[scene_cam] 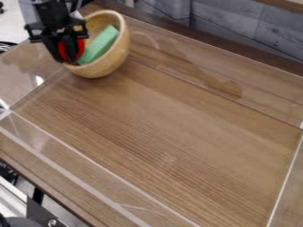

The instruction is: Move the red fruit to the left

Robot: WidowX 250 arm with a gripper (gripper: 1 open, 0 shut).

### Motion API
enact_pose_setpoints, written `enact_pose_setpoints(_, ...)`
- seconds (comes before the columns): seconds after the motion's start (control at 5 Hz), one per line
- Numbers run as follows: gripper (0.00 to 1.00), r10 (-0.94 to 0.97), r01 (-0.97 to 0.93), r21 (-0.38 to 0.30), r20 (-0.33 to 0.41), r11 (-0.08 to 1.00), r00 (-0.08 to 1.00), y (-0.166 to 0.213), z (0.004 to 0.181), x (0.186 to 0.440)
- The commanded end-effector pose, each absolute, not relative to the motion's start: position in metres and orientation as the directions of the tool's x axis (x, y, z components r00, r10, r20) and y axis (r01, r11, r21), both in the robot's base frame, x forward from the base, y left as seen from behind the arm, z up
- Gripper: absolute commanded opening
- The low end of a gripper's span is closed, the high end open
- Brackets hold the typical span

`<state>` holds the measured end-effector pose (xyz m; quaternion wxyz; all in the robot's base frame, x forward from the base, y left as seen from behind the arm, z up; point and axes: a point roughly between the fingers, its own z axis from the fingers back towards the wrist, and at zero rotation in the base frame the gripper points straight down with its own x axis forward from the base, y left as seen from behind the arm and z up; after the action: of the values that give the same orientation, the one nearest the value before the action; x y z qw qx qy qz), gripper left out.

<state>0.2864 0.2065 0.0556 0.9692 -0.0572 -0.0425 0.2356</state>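
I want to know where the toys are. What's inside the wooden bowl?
A green block lies inside the tipped wooden bowl. At the bowl's left rim, something red shows between the gripper fingers. The gripper covers that side of the bowl, so anything else there stays hidden.

The surface [178,124] looked like smooth brown wood-grain laminate with a slight sheen. The bowl [109,58] appeared pale, matt wood. Clear glossy plastic walls [30,142] ringed it.

red fruit [71,49] mostly hidden by claw [66,53]
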Motion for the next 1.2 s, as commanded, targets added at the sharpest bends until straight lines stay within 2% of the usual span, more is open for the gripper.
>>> enact_pose_setpoints(0.0, 0.0, 0.437, -0.426, -0.116, 0.095, 0.897, 0.894, 0.212, 0.064, 0.278)
enact_pose_setpoints(0.6, 0.0, 0.48, -0.468, -0.142, 0.066, 0.872, 0.875, 0.197, 0.033, 0.263)
enact_pose_setpoints(1.0, 0.0, 0.519, -0.505, -0.169, 0.049, 0.847, 0.854, 0.199, 0.033, 0.259)
